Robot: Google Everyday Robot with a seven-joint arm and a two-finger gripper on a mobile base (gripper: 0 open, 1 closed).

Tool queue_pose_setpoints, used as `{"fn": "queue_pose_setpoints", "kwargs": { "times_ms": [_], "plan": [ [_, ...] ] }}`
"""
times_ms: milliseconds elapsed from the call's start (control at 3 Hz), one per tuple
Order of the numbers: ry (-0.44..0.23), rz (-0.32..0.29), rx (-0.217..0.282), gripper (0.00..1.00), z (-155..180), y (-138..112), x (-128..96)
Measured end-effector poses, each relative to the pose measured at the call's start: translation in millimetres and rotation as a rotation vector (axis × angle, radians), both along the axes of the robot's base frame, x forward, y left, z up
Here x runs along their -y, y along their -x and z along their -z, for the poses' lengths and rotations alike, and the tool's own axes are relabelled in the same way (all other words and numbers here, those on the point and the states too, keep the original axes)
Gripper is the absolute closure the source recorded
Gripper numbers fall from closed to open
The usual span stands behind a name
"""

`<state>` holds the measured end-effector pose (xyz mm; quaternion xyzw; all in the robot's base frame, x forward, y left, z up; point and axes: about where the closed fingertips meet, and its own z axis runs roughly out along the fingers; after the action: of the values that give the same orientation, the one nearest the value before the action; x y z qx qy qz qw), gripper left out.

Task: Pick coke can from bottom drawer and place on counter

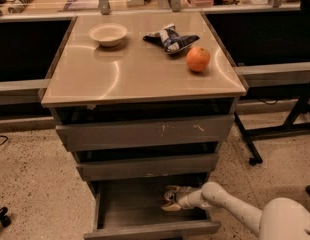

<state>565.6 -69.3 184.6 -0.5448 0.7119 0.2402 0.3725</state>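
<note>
The bottom drawer (pixel 145 230) is pulled open below the two closed grey drawers. My gripper (pixel 172 200) is inside it, right of the middle and close to the drawer floor, on the end of my white arm (pixel 230 209) that reaches in from the lower right. The coke can shows between my gripper's jaws. The beige counter (pixel 120 74) tops the cabinet.
On the counter are a white bowl (pixel 108 34) at the back left, a dark snack bag (pixel 169 38) at the back, and an orange (pixel 198 59) at the right. Black table legs (pixel 247 144) stand to the right of the cabinet. The floor is speckled.
</note>
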Motion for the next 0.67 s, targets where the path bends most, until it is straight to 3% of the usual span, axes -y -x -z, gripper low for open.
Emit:
{"fn": "queue_pose_setpoints", "kwargs": {
  "times_ms": [667],
  "plan": [
    [0.000,0.000,0.001,0.89,-0.1,-0.6,-0.2]
  ]
}}
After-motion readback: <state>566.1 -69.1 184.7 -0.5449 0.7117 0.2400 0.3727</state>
